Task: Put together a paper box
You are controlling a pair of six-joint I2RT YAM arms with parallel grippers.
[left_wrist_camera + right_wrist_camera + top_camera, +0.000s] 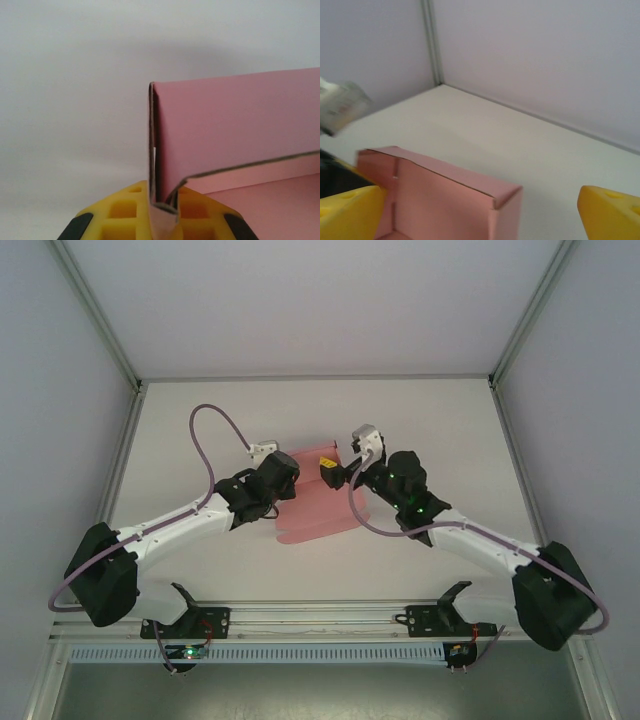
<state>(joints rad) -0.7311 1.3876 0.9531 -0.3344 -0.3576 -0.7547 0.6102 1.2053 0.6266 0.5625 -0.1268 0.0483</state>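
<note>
We see the pink paper box (316,508) lying near the middle of the white table (200,420), between the two arms. Our left gripper (292,480) sits at the box's left edge, its yellow fingers (125,212) pinching an upright corner of the card wall. Our right gripper (330,470) hangs over the far right part, jaws spread wide and empty.

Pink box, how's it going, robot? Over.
Copy: left jaws shut on paper box wall edge; right jaws wide open, box corner beyond them; nothing blocking. Over.
</note>
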